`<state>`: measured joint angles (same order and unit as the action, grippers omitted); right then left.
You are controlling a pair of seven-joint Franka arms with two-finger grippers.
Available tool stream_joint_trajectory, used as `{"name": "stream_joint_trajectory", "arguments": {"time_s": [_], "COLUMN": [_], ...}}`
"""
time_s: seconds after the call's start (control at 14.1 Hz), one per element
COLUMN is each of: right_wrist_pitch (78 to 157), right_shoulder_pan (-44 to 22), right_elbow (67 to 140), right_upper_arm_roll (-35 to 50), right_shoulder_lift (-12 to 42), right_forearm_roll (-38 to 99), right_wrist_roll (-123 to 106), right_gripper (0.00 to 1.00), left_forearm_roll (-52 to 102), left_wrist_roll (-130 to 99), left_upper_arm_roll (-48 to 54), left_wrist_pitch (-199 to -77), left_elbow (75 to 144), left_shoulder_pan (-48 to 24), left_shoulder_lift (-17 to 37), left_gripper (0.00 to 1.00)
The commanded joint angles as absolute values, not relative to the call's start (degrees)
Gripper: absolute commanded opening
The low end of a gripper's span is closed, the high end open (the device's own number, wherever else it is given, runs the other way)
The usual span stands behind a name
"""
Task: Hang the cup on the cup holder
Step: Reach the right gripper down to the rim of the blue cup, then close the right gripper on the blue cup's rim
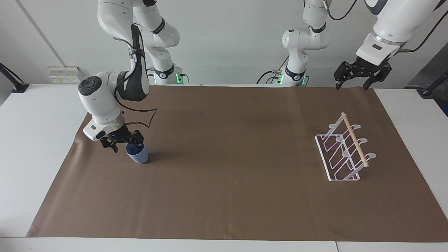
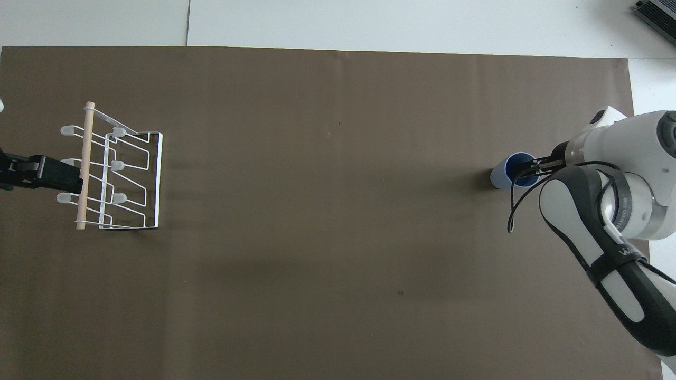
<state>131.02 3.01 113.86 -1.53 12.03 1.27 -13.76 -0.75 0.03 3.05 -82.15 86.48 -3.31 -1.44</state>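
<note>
The light-blue cup point(image 1: 139, 157) point(image 2: 508, 171) stands upright on the brown mat near the right arm's end of the table. My right gripper point(image 1: 126, 145) point(image 2: 532, 168) is low at the cup's rim and open. One finger reaches over the cup's mouth and the other stays outside it. The white wire cup holder point(image 1: 344, 154) point(image 2: 120, 174) with its wooden dowel stands at the left arm's end. My left gripper point(image 1: 351, 84) point(image 2: 63, 179) hangs open high in the air beside the holder and holds nothing.
A brown mat point(image 1: 231, 164) covers most of the white table point(image 1: 31, 140). The white table shows as strips around the mat. A black cable loops from the right wrist just above the mat beside the cup.
</note>
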Motion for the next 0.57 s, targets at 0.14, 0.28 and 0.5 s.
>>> {"name": "stream_joint_trajectory", "arguments": {"time_s": [0.14,0.28,0.5], "right_wrist_pitch": [131.84,131.4,131.13], "right_shoulder_pan": [4.57,4.48,4.31], "right_elbow": [114.52,114.96,114.96], "right_upper_arm_roll": [-1.23,-1.23,-1.23], "right_shoulder_lift": [11.43,11.25,11.25], "right_forearm_roll": [2.81,4.12,4.92], "right_wrist_roll": [-17.84,-17.75,-17.67], "right_gripper": [1.0,0.77,0.0], "left_forearm_roll": [-0.62,-0.62,-0.62], "left_wrist_roll": [-0.35,-0.35,-0.35], "left_upper_arm_roll": [2.9,2.9,2.9], "left_wrist_pitch": [-82.0,-81.91,-81.91], "left_elbow": [87.89,87.98,87.98], "left_shoulder_pan": [-3.43,-3.16,-3.25], "left_shoulder_lift": [-2.81,-2.81,-2.81], "left_gripper": [1.0,1.0,1.0]}}
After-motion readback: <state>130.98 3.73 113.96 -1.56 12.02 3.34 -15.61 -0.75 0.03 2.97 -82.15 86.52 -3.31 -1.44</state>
